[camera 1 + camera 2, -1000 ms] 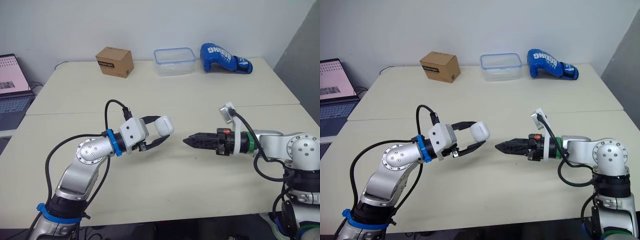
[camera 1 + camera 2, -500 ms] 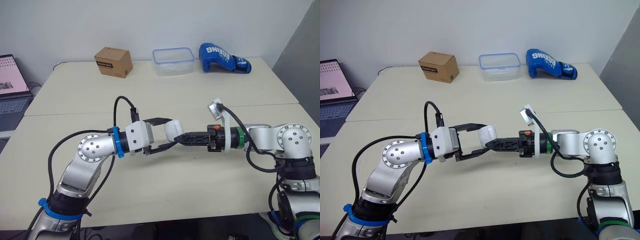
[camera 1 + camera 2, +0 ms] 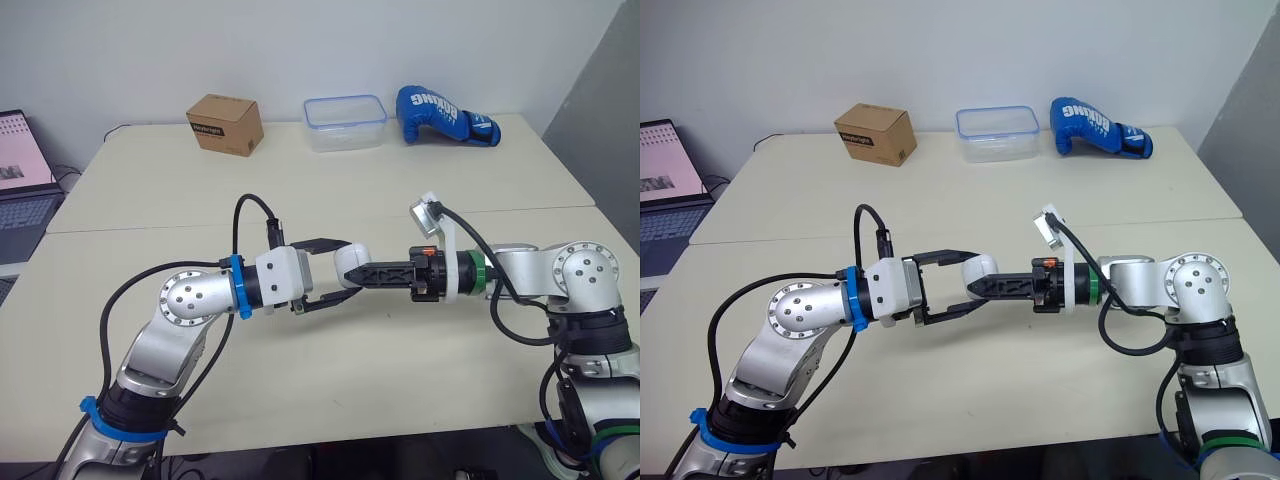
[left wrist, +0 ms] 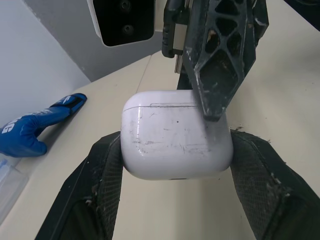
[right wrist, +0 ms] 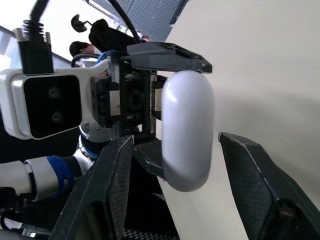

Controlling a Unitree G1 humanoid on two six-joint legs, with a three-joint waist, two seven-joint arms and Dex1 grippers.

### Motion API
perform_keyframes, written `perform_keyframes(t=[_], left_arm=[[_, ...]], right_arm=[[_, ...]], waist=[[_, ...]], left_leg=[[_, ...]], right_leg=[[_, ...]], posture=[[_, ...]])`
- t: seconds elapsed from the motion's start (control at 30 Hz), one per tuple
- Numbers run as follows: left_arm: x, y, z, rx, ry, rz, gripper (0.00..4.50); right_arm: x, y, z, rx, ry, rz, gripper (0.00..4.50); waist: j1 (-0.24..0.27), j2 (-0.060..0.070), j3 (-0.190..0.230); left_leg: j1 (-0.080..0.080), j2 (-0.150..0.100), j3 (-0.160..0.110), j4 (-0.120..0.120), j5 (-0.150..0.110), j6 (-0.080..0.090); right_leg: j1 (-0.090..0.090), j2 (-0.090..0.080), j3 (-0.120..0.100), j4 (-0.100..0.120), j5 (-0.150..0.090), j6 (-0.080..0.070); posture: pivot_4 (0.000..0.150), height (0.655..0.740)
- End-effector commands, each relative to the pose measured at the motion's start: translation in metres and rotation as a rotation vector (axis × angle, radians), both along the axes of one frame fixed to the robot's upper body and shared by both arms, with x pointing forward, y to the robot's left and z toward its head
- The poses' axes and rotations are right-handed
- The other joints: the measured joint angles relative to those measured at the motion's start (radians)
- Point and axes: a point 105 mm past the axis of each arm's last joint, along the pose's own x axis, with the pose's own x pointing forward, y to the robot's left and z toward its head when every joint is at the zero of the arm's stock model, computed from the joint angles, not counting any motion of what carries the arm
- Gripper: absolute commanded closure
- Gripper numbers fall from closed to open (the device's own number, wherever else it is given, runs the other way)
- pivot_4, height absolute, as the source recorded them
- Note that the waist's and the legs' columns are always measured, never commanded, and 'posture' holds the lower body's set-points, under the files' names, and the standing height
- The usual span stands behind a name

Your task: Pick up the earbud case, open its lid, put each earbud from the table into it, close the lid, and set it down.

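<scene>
Earbud case (image 3: 350,260): lid shut, held in the air over the middle of the desk (image 3: 330,190)
Left gripper (image 3: 346,269): clamped on the case's two sides
Right gripper (image 5: 175,137): fingers about half open, straddling the case's lid end
Desk's far edge: cardboard box (image 3: 226,124), clear tub (image 3: 346,121), blue boxing glove (image 3: 445,104)

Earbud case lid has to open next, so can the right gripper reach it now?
Probably yes. The left gripper clamps the earbud case by its sides, leaving the lid end free, and the right gripper has its open fingers straddling that end.
</scene>
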Motion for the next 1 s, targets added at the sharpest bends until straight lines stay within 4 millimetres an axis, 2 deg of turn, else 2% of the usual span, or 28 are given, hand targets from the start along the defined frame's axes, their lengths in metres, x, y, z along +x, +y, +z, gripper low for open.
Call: perform_keyframes(t=[0.03,0.1,0.2,0.33,0.57,0.63,0.7,0.8,0.83,0.93,1.0], left_arm=[[-0.003,-0.002,0.009,-0.007,-0.044,-0.015,1.74],[-0.003,-0.002,0.008,-0.006,-0.044,-0.015,1.74],[-0.003,-0.002,0.007,-0.007,-0.037,-0.011,1.74],[-0.004,-0.001,0.005,-0.005,-0.033,-0.010,1.74],[-0.006,-0.001,0.003,0.003,-0.033,-0.010,1.74],[-0.007,-0.001,-0.001,0.018,0.028,-0.032,1.74],[-0.010,0.001,-0.005,0.020,0.104,-0.050,1.01],[-0.008,0.002,-0.002,-0.020,0.161,-0.043,0.14],[-0.007,0.003,-0.001,-0.030,0.174,-0.036,0.01],[-0.004,0.013,0.001,-0.038,0.237,-0.005,0.01],[-0.003,0.024,-0.001,-0.037,0.342,0.023,0.01]], right_arm=[[-0.005,0.004,0.013,0.031,-0.029,0.029,1.65],[-0.005,0.004,0.013,0.031,-0.026,0.030,1.65],[-0.006,0.004,0.013,0.027,-0.021,0.032,2.27],[-0.007,0.005,0.013,0.024,-0.015,0.034,3.72],[-0.009,0.006,0.013,0.026,-0.004,0.039,3.74],[-0.010,0.006,0.013,0.026,-0.002,0.044,3.74],[-0.011,0.007,0.012,0.024,-0.002,0.049,3.74],[-0.012,0.008,0.013,0.016,-0.013,0.055,3.74],[-0.012,0.008,0.013,0.007,-0.021,0.056,3.74],[-0.011,0.007,0.010,-0.065,-0.077,0.060,3.74],[-0.012,0.005,0.008,-0.132,-0.145,0.073,3.74]], waist=[[-0.001,0.000,0.000],[-0.001,0.000,0.000],[-0.001,0.000,0.000],[-0.002,0.000,0.000],[-0.003,0.000,0.000],[-0.003,0.000,0.000],[-0.005,0.000,0.000],[-0.006,0.000,0.000],[-0.007,0.000,0.000],[-0.008,0.000,0.000],[-0.009,0.000,0.000]], left_leg=[[0.000,0.000,0.000,0.000,0.000,0.000],[0.000,0.000,0.000,0.000,0.000,0.000],[0.000,0.000,0.000,0.000,0.000,0.000],[0.000,0.000,0.000,0.000,0.000,0.000],[0.000,0.000,0.000,0.000,0.000,0.000],[0.000,0.000,0.000,0.000,0.000,0.000],[0.000,0.000,0.000,0.000,0.000,0.000],[0.000,0.000,0.000,0.000,-0.002,0.003],[0.000,0.000,-0.001,0.000,-0.002,0.003],[0.000,0.000,-0.001,0.000,-0.002,0.003],[0.000,0.000,-0.001,0.000,-0.002,0.003]], right_leg=[[0.000,0.000,0.000,0.000,0.000,0.000],[0.000,0.000,0.000,0.000,0.000,0.000],[0.000,0.000,0.000,0.000,0.000,0.000],[0.000,0.000,0.000,0.000,0.000,0.000],[0.000,0.000,0.000,0.000,0.000,0.000],[0.000,0.000,0.000,0.000,0.000,0.000],[0.000,0.000,0.000,0.000,0.000,0.000],[0.000,0.000,0.000,0.000,0.000,0.000],[0.000,0.000,0.000,0.000,0.000,0.000],[0.000,0.000,0.000,0.000,0.000,0.000],[-0.001,0.001,0.000,0.000,0.000,0.000]], posture=[[0.150,0.7307],[0.150,0.7307],[0.150,0.7307],[0.150,0.7307],[0.150,0.7307],[0.150,0.7307],[0.150,0.7307],[0.150,0.7307],[0.150,0.7307],[0.150,0.7307],[0.150,0.7307]])
